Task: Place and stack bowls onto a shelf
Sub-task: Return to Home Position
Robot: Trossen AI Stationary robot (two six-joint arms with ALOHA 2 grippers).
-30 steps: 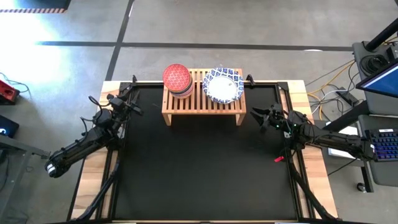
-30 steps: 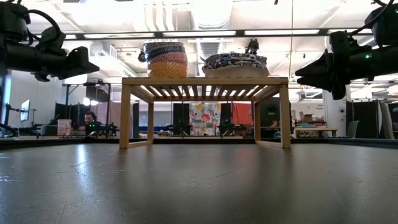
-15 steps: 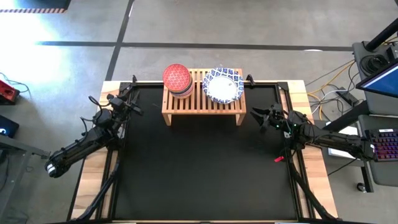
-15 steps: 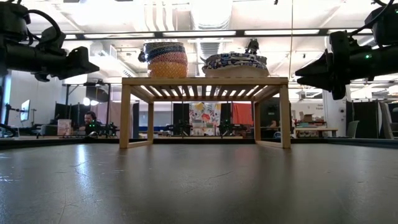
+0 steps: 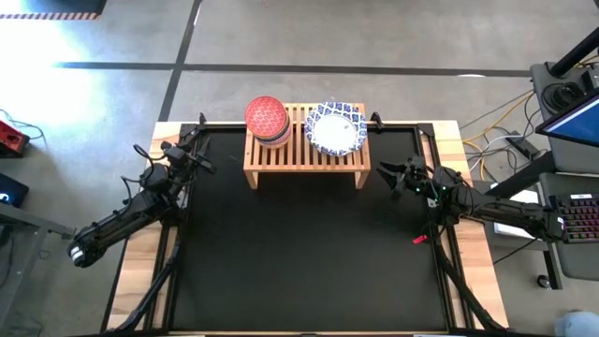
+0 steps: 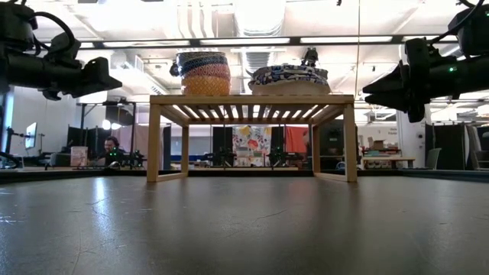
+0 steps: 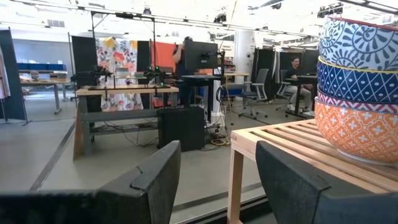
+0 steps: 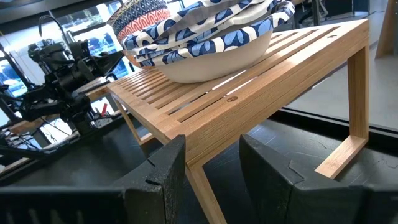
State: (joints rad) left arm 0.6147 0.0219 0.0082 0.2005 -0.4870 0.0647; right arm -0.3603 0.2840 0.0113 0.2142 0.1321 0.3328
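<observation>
On my feed the small bowls (image 5: 266, 119) sit stacked at the left end of the shelf (image 5: 299, 154), with the white bowls (image 5: 335, 128) stacked right beside them. Left claw (image 5: 195, 152) and right claw (image 5: 393, 175) hang spread and empty, one off each side.

Bright overhead strip lights (image 6: 244, 40), glare on floor (image 5: 51, 37), wrist foregrounds perhaps soft

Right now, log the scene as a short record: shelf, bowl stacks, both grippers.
shelf: at the table's far edge, centred
small bowls: one stack on the shelf's left part, red on top
white bowls: one stack on the shelf's right part, blue-patterned rims
left gripper: open, holding nothing, off the shelf's left end
right gripper: open, holding nothing, off the shelf's right end
</observation>
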